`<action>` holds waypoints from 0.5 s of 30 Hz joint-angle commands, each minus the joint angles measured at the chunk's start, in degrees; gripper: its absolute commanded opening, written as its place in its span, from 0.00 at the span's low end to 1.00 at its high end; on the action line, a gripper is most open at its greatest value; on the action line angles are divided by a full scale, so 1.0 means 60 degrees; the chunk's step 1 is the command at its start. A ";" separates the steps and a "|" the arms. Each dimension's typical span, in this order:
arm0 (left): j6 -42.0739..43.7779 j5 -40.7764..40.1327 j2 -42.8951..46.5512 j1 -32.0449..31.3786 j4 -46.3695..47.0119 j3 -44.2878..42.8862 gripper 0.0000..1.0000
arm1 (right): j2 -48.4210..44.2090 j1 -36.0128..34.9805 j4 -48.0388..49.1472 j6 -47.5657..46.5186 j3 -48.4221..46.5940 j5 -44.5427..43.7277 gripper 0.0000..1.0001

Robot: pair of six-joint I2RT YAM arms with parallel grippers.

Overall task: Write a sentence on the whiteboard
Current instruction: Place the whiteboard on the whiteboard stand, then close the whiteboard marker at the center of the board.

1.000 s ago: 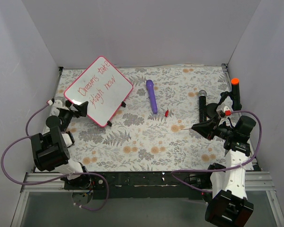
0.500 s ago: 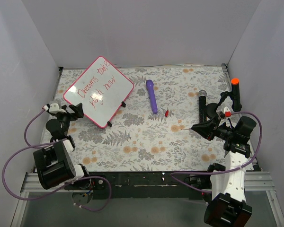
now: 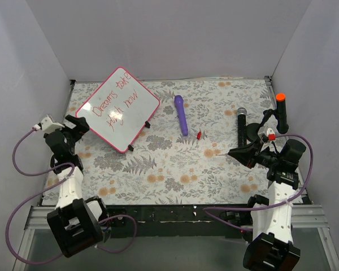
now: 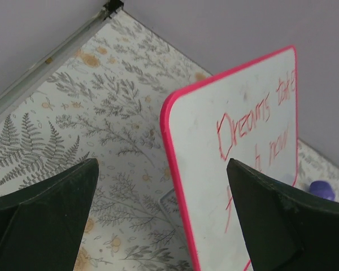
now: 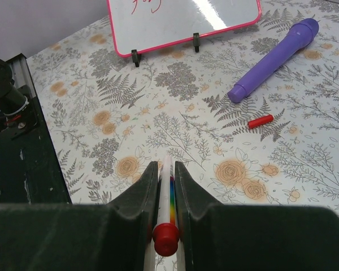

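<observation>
The whiteboard [image 3: 117, 109], pink-framed, stands tilted on small black feet at the back left. It also shows in the left wrist view [image 4: 209, 169] and the right wrist view [image 5: 181, 17]. The sentence [image 3: 114, 104] in red marker begins "Dreams" [image 4: 246, 121] and runs over two lines. My left gripper [image 3: 74, 125] [image 4: 161, 164] is open just in front of the board's left corner, holding nothing. My right gripper [image 3: 241, 152] [image 5: 165, 165] is shut on a white marker [image 5: 167, 180] with a rainbow stripe and a red end. It hovers over the table's right side.
A purple stick [image 3: 181, 114] [image 5: 274, 56] lies at mid-table, and a small red cap [image 3: 199, 135] [image 5: 260, 121] lies just right of its near end. A black microphone [image 3: 241, 125] and an orange-topped black stand [image 3: 280, 107] sit at the right. Grey walls close three sides.
My left arm has drawn back leftward, away from the whiteboard's near edge, its gripper still open. The board, the marker and my right arm have not moved.
</observation>
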State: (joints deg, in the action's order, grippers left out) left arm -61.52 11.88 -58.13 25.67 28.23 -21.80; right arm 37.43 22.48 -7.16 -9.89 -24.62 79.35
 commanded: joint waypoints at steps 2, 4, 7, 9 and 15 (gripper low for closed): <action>-0.1830 0.0477 0.1059 0.0028 -0.4511 -0.2354 0.98 | 0.0002 -0.0011 -0.0359 -0.0358 -0.0613 -0.0056 0.01; -0.1977 0.2083 0.1351 -0.0030 -0.5026 -0.2591 0.98 | 0.0206 -0.0011 -0.0563 -0.0431 -0.0876 -0.0144 0.01; -0.3046 0.3408 0.1398 -0.0627 -0.4837 -0.2781 0.98 | 0.0717 -0.0011 -0.1791 -0.1293 -0.1605 -0.0422 0.01; -0.3035 0.3836 0.1062 -0.1446 -0.5461 -0.3538 0.94 | 0.1040 -0.0011 -0.2847 -0.2055 -0.2017 -0.0641 0.01; -0.2155 0.0199 -0.0825 -0.7933 -0.7645 -0.5373 0.89 | 0.2257 -0.0026 -0.4856 -0.3537 -0.3117 -0.1475 0.01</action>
State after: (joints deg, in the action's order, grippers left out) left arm -75.90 23.07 -57.74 -3.42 -6.66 -48.40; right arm 48.18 22.48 -25.87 -23.49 -39.13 74.15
